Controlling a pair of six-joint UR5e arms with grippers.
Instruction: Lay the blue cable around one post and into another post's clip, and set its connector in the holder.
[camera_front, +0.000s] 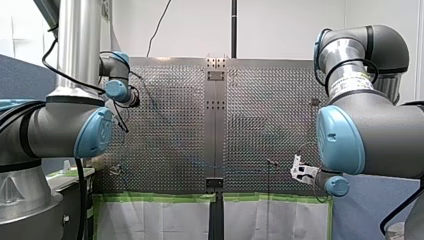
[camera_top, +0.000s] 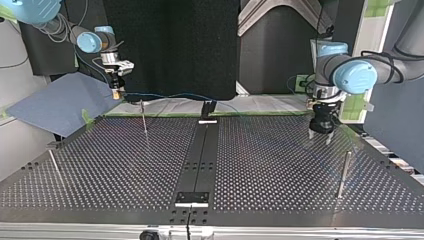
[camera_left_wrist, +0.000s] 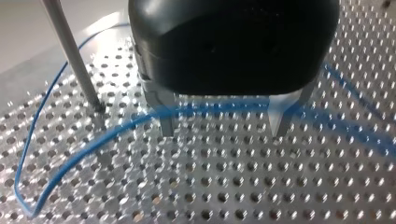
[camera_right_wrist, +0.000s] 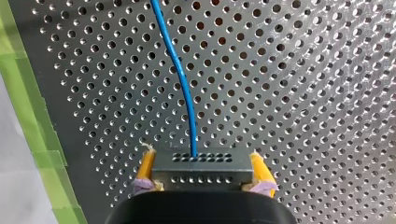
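My right gripper (camera_right_wrist: 201, 156) pinches the black connector (camera_right_wrist: 201, 173) between its yellow pads (camera_right_wrist: 146, 164), one pad on each end of the block. The blue cable (camera_right_wrist: 183, 79) leaves the connector's face and runs straight ahead of the fingers over the perforated table (camera_right_wrist: 303, 93), with the green tape (camera_right_wrist: 28, 93) of the table's edge off to one side. Taking the black centre strip (camera_top: 200, 155) as the mark in the top view, this gripper hangs off the strip's far end, out toward the side from which my right arm enters, above the table's far edge. The cable stretches from it across the strip's far end toward my other arm. My left gripper (camera_left_wrist: 223, 133) stands on the opposite side of the strip, also near the far edge, low over the holes. Its metal fingers (camera_left_wrist: 166, 116) are spread wide and grip nothing. In the left wrist view the cable crosses beneath the gap between those fingers, then swings out in a loose loop around the foot of a post (camera_left_wrist: 74, 60) beside the gripper, apart from the post itself.
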